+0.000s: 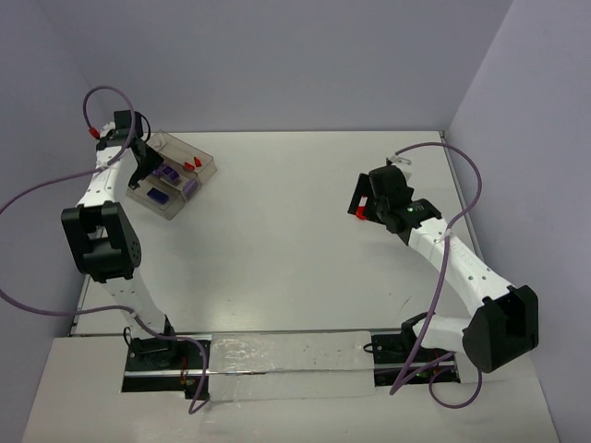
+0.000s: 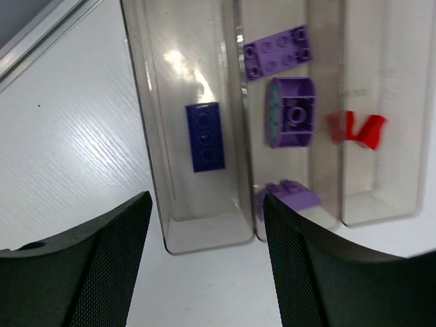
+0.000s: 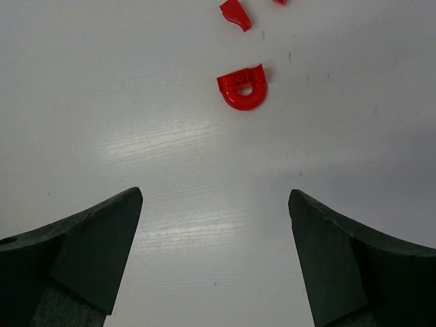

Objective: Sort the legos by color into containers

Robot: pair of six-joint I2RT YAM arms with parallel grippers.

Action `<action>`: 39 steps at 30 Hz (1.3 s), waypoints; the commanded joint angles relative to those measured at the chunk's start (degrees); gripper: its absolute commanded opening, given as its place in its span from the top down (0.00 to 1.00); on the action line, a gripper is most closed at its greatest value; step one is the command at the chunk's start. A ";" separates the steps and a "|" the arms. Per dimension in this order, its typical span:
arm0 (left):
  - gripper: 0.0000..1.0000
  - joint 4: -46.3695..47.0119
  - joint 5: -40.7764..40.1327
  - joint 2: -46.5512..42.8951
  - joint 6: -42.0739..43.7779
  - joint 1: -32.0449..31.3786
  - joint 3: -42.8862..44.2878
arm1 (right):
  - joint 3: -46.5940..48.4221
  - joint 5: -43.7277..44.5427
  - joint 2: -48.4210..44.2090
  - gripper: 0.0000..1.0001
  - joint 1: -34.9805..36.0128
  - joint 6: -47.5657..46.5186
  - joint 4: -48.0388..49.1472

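White tabletop [image 1: 295, 240]; clear tray [image 2: 204, 235], studded purple bricks [image 2: 278, 52] inside; left fingers [image 2: 88, 272], right fingers [image 3: 68, 259] both spread.

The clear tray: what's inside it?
One compartment holds a dark blue brick, the middle three purple pieces, the next two red pieces. A gripper finger covers the nearest purple piece's corner.

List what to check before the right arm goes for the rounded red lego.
1. Right gripper open, empty: ok.
2. Rounded red lego lying free on the table, ahead of that gripper: ok.
3. Neighbouring red piece apart from it: ok.
4. Left gripper open, empty: ok.
5. Red pieces alone in their tray compartment: ok.
6. Tray free of the left gripper: not ok, it hangs over it.
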 commanded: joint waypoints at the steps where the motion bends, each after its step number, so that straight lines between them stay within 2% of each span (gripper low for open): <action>1: 0.25 6.24 2.75 -12.62 6.46 -6.45 -3.36 | 2.97 2.62 -0.97 0.04 -1.79 -0.60 -0.62; 3: 0.19 6.77 3.85 -15.38 7.61 -11.91 -5.53 | 3.24 1.54 0.56 0.04 -3.48 -0.47 -0.48; 9: 0.07 7.68 11.09 -19.09 6.59 -22.26 -11.00 | 6.38 -1.22 9.44 0.01 -8.16 -0.21 -0.28; 16: 0.06 8.17 14.61 -20.68 4.26 -28.65 -14.58 | 13.35 -3.14 22.02 0.01 -8.86 -1.10 0.93; 25: 0.06 6.54 12.59 -21.01 4.25 -30.52 -13.81 | 22.09 -6.72 34.59 0.10 -9.21 -4.57 0.90; 30: 0.06 6.01 12.68 -20.57 4.17 -30.69 -13.20 | 24.30 -7.88 39.59 0.01 -9.30 -6.40 -0.79; 39: 0.06 5.92 12.50 -19.76 3.99 -31.01 -13.14 | 24.71 -11.89 43.19 0.00 -9.48 -11.27 -1.75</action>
